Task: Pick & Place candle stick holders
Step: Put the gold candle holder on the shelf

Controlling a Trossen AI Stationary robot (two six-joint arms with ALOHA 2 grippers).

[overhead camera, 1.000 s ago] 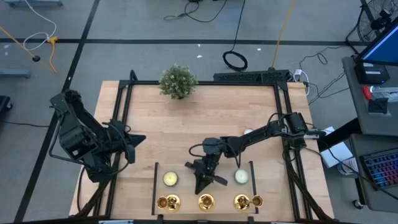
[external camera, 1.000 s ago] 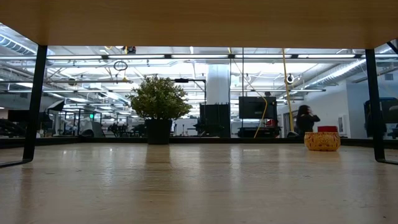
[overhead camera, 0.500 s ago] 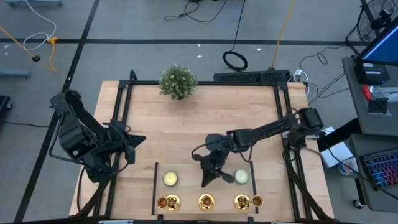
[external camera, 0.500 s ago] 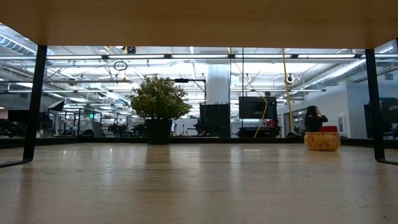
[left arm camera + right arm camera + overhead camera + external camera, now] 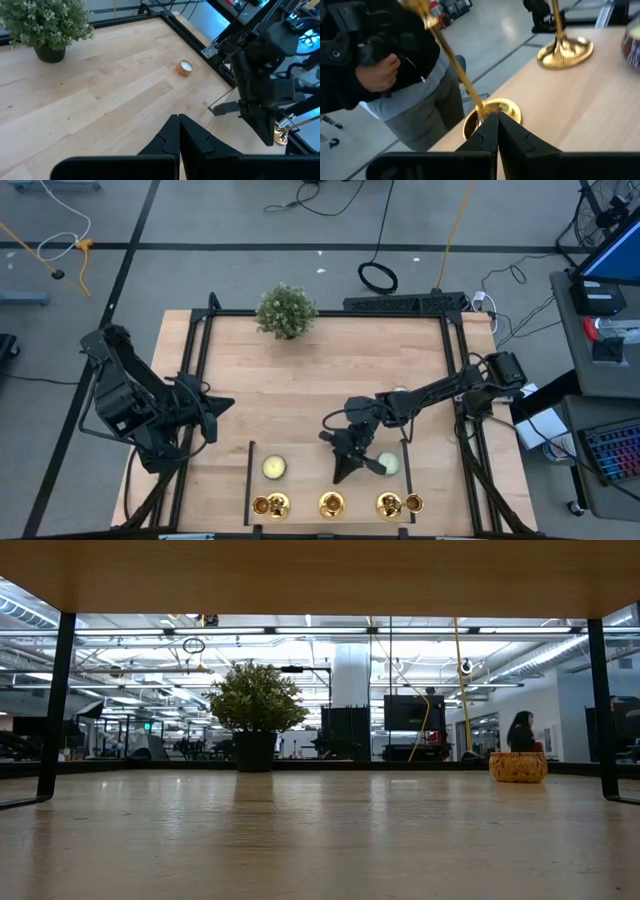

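Observation:
Three gold candle stick holders (image 5: 270, 505) (image 5: 331, 505) (image 5: 388, 503) stand in a row on their round bases at the table's near edge, inside a black rectangular frame (image 5: 250, 480). My right gripper (image 5: 343, 473) is shut and hovers just far of the middle holder, pointing toward it. The right wrist view shows that holder's base (image 5: 502, 107) and slim stem just beyond my shut fingertips (image 5: 492, 122), and another holder (image 5: 565, 50) farther off. My left gripper (image 5: 226, 402) waits shut over the table's left side, holding nothing (image 5: 179, 125).
Two pale candles (image 5: 273, 468) (image 5: 390, 465) sit inside the frame behind the holders. A small orange candle (image 5: 184, 68) lies near the right edge and a potted plant (image 5: 286, 311) stands at the far edge. A person (image 5: 395, 65) stands close to the near edge.
My right gripper, shut throughout, has drawn back from the middle holder toward the table's right edge. The holders have stayed in place.

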